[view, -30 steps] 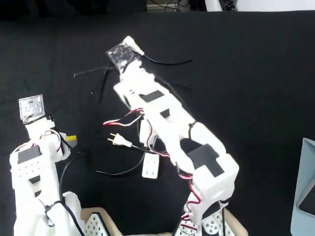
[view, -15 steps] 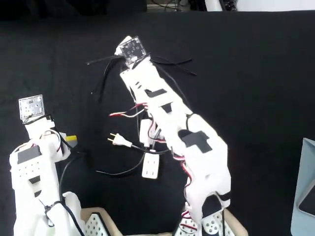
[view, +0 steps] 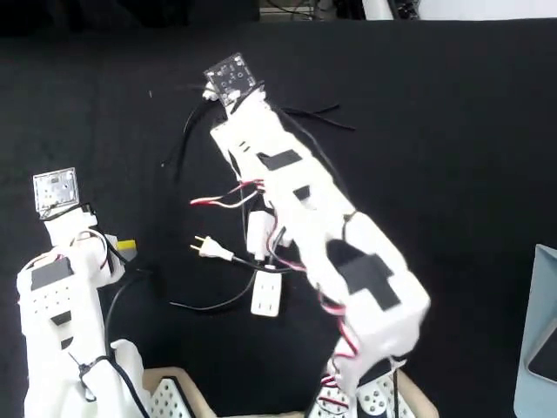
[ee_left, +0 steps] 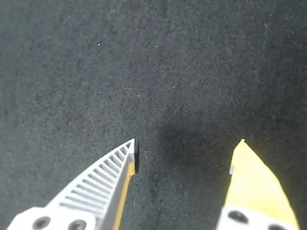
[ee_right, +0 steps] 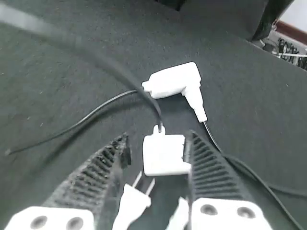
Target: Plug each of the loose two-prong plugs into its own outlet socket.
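At eleven o'clock on the black surface (view: 452,131), the right claw (ee_right: 157,141), parted, flanks a white square outlet block (ee_right: 164,155); the left claw (ee_left: 187,143) gapes.

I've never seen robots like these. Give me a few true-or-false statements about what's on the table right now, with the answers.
1. The left gripper is open above bare cloth. True.
2. The cloth on the table is white. False: it is black.
3. A two-prong plug lies on the cloth with its prongs bare, not in any socket. True.
4. The outlet socket near that plug is black. False: it is white.
5. The left gripper holds a plug. False: nothing is between its fingers.
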Controlling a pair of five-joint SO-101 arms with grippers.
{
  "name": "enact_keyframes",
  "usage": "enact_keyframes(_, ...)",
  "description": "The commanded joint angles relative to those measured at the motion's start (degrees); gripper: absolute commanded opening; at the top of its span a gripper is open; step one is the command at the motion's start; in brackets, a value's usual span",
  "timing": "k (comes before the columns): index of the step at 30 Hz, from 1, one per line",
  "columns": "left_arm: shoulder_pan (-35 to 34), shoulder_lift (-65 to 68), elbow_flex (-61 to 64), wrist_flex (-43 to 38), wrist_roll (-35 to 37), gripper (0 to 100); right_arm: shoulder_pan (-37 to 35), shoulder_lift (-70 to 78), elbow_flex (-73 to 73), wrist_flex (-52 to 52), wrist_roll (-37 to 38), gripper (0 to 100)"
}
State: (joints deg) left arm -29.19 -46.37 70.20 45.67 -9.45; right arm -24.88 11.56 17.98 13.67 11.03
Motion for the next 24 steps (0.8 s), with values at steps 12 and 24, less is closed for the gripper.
enact_keyframes(12,-0.7,-0.6,-0.4,-0.8,0.2,31,2.4,-1.9,1.4,15.6,-19.3,18.6)
enact_keyframes(24,-0.7,-1.1,0.5,-0.8,0.2,31,6.0,14.0,-10.7,15.4,-25.6,18.5)
